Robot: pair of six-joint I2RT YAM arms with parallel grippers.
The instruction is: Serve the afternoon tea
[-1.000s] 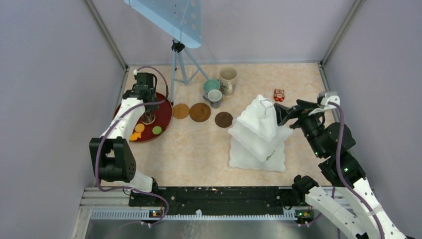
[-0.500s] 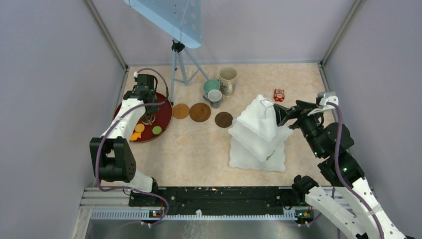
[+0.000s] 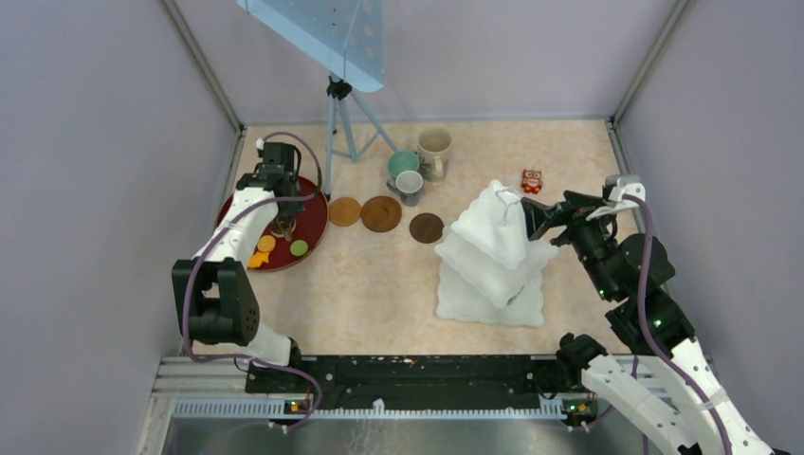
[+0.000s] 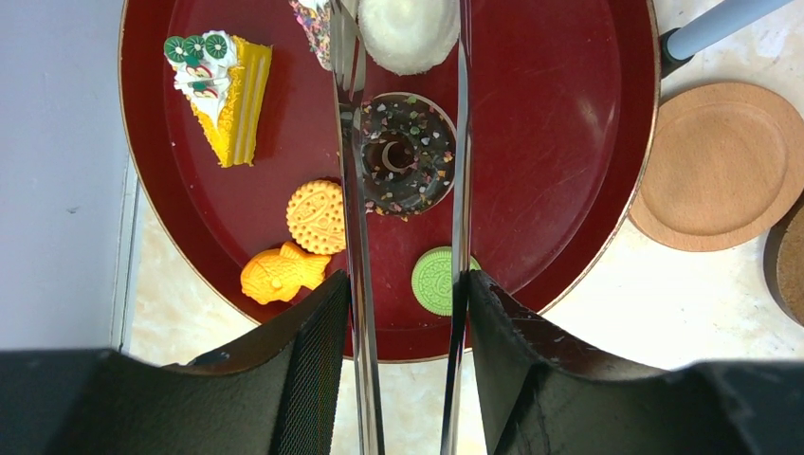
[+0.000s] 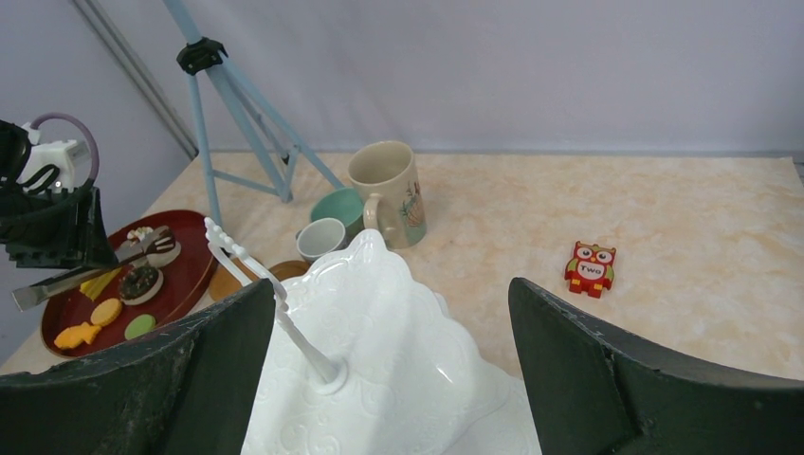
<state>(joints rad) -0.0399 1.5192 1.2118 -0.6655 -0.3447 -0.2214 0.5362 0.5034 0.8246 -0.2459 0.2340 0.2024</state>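
My left gripper point(image 4: 403, 284) is shut on the long metal tongs point(image 4: 353, 190) and hangs over the dark-red tray point(image 4: 569, 142). The tong arms straddle a chocolate doughnut point(image 4: 406, 166) that lies on the tray. I cannot tell whether they press it. Around it are a white cake point(image 4: 408, 33), a yellow cake slice point(image 4: 223, 85), a round cookie point(image 4: 316, 216), an orange fish cookie point(image 4: 283, 273) and a green cookie point(image 4: 438, 281). My right gripper point(image 3: 542, 220) is open and empty beside the top tier of the white stand point(image 3: 493, 251).
The beige mug point(image 3: 434, 150), teal mug point(image 3: 403, 163) and grey mug point(image 3: 410, 184) stand at the back. Three brown coasters point(image 3: 381, 213) lie between tray and stand. A red owl toy point(image 3: 531, 180) sits behind the stand. A blue tripod point(image 3: 337, 123) stands at the back left.
The left gripper with the tongs has shifted very slightly over the tray. The right arm and the stand have not moved.
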